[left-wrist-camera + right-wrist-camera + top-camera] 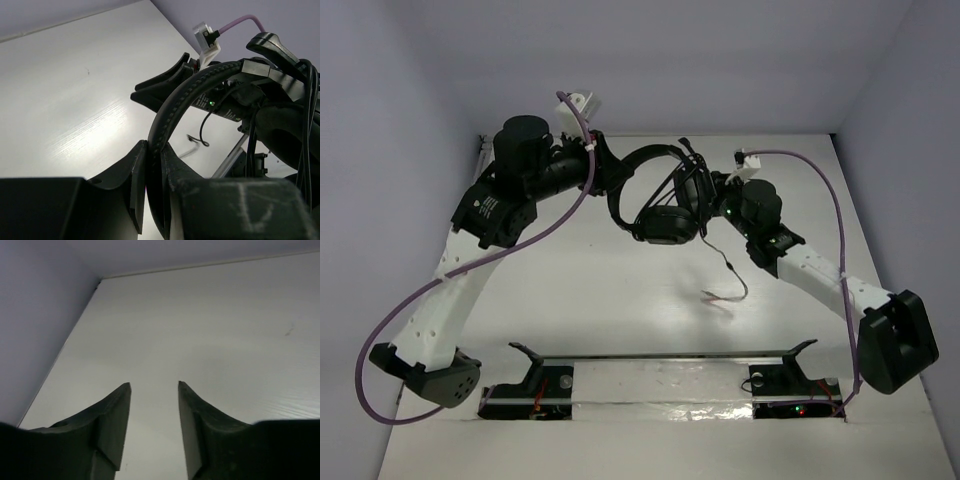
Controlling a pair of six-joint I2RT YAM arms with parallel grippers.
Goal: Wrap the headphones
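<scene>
Overhead: black round-banded headphones (665, 225) held up between both arms above the smooth white table (620, 300), thin cable (732, 268) trailing down to it, pale lilac walls (670, 60) around. Left wrist view: left jaws pinched tight on the stitched, padded headband (170, 107). Right wrist view: right jaws partly open, nothing between, over glossy table near a wall corner.

Over the far middle of the desk (620, 310), headphones (660, 222); to their left the left pincer (603, 165) (clamped on the headband (172, 112)), just right the right pincer (705, 188); cable (730, 265) trailing nearward.
</scene>
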